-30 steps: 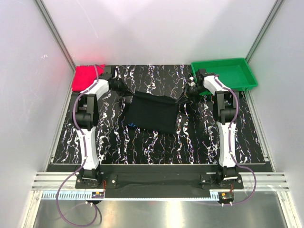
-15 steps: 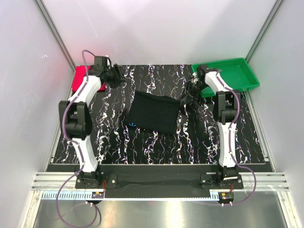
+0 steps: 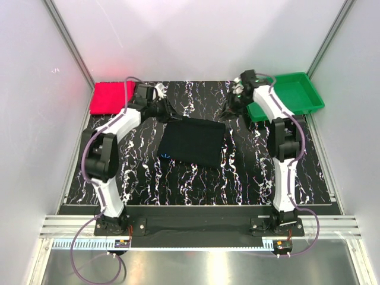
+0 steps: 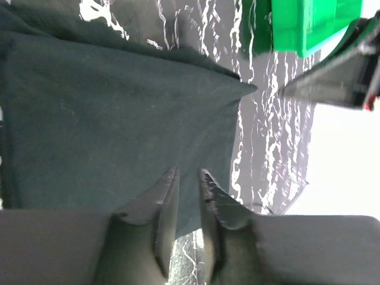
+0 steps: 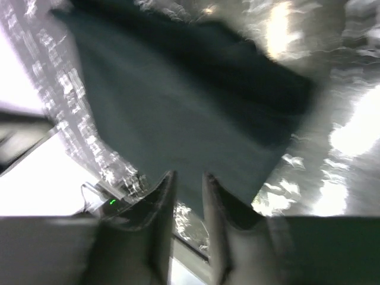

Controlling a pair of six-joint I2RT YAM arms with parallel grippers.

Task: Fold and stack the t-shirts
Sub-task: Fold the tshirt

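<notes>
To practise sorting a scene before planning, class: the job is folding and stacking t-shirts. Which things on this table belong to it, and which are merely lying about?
Belongs to the job:
folded black cloth t-shirt
folded pinkish-red cloth t-shirt

Lying about:
rigid green plastic tray

1. This is a robotics lab test cell, not a home or a shop.
2. Plain white panels [image 3: 196, 35] held in aluminium profile [image 3: 66, 38] box in a marbled black worktop [image 3: 196, 178].
3. A left arm [image 3: 110, 160] and a right arm [image 3: 285, 148] stand bolted at its near edge by a metal rail [image 3: 59, 227], with purple cables [image 3: 80, 249] looping loose.
</notes>
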